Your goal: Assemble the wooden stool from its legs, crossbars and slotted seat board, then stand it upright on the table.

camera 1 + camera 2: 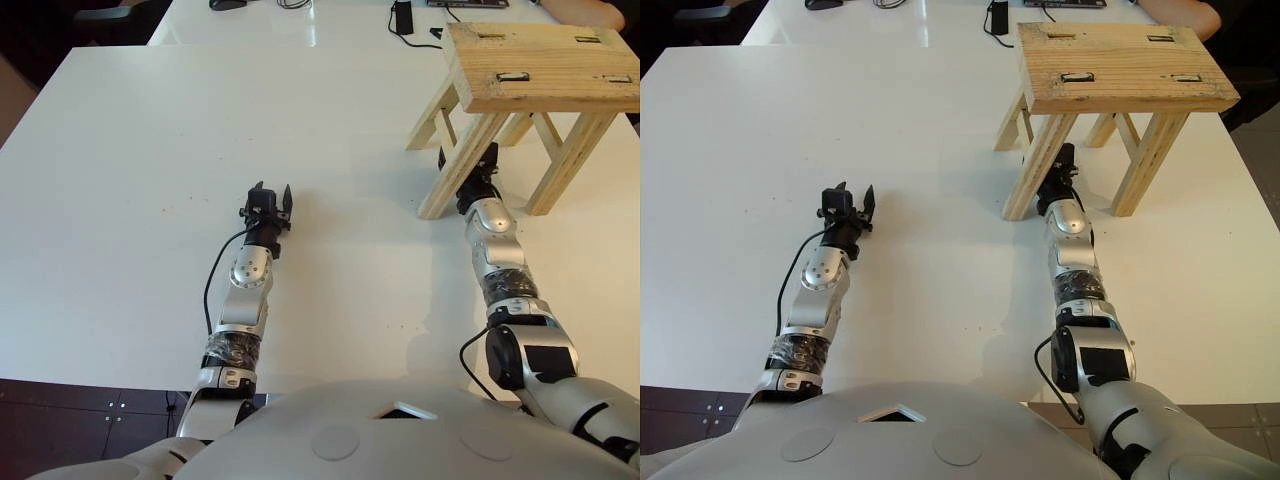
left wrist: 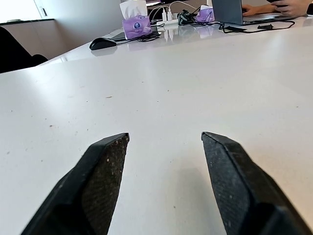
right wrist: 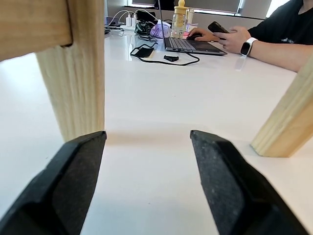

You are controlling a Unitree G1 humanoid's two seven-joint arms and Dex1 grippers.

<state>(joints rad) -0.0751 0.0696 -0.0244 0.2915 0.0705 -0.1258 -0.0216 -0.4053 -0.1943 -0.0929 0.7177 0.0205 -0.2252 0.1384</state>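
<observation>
Left gripper (image 1: 273,188): its black fingers are spread wide with nothing between them. It sits low over the white table (image 1: 150,150), left of centre, well apart from the stool, and points away from the robot.

Right gripper (image 3: 146,136): the fingers stand apart and empty, close above the tabletop. It reaches in under the seat, between the two near legs. No contact with the wood can be seen.

Pale wooden stool (image 1: 540,65): it is assembled and stands upright on its four splayed legs at the far right of the table.

Seat board (image 1: 1120,60): a flat rectangular plank lying level on top. Its long axis runs across the table from left to right, and four small slots show in its upper face.

Near left leg (image 1: 452,165): it slants outward down to the table, just beside the right gripper on its left side. In the right wrist view the far left leg rises just beyond one fingertip.

Near right leg (image 3: 288,122): it leans the same way, farther off from the gripper.

Crossbar (image 3: 29,22): a horizontal piece that meets the near left leg partway down.
</observation>
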